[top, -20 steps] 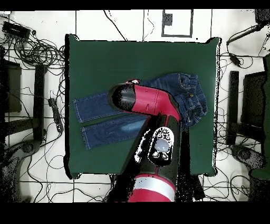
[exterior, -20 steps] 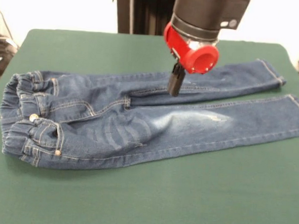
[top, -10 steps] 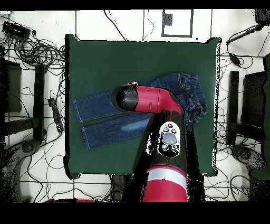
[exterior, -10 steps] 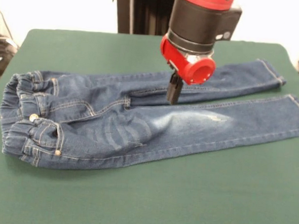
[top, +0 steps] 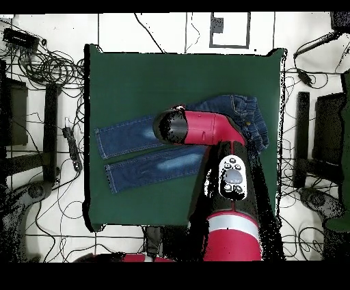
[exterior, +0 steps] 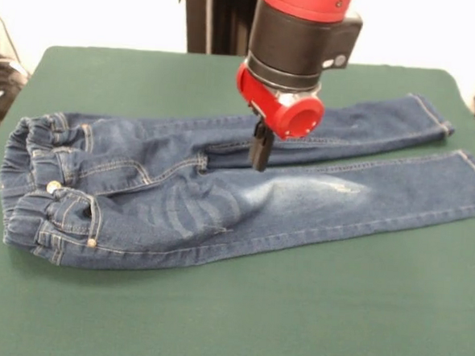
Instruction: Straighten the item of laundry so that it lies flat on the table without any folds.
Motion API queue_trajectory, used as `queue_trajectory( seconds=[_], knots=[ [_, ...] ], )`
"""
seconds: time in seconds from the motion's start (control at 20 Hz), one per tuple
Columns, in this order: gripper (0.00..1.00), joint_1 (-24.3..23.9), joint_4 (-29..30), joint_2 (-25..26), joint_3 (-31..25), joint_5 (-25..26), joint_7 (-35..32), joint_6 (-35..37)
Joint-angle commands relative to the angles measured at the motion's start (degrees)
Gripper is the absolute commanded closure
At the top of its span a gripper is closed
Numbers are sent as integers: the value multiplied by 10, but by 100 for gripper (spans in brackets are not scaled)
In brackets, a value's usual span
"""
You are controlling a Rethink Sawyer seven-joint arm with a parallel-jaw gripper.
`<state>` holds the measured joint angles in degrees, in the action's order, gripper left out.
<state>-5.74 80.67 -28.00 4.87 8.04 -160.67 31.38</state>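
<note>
The small blue denim jeans (exterior: 220, 193) with faded thigh patches lie across the middle of the dark green cloth-topped table (exterior: 212, 322), both legs stretched out nearly flat and side by side, the elastic waistband (exterior: 28, 177) bunched at one end. The red and black arm's gripper (exterior: 259, 153) hangs just above the seam between the two legs near the crotch, its dark fingers looking drawn narrow with nothing between them. I judge the smoothing nearly done; the next move likely calls for flattening the puckered waistband.
</note>
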Motion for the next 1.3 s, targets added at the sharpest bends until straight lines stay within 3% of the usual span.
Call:
queue_trajectory(
  seconds=[0.05, 1.3],
  knots=[
    [100, -19, 48, -18, -93, 39, 137, 51],
    [100, -94, 42, -2, -155, 129, 151, 46]
  ],
)
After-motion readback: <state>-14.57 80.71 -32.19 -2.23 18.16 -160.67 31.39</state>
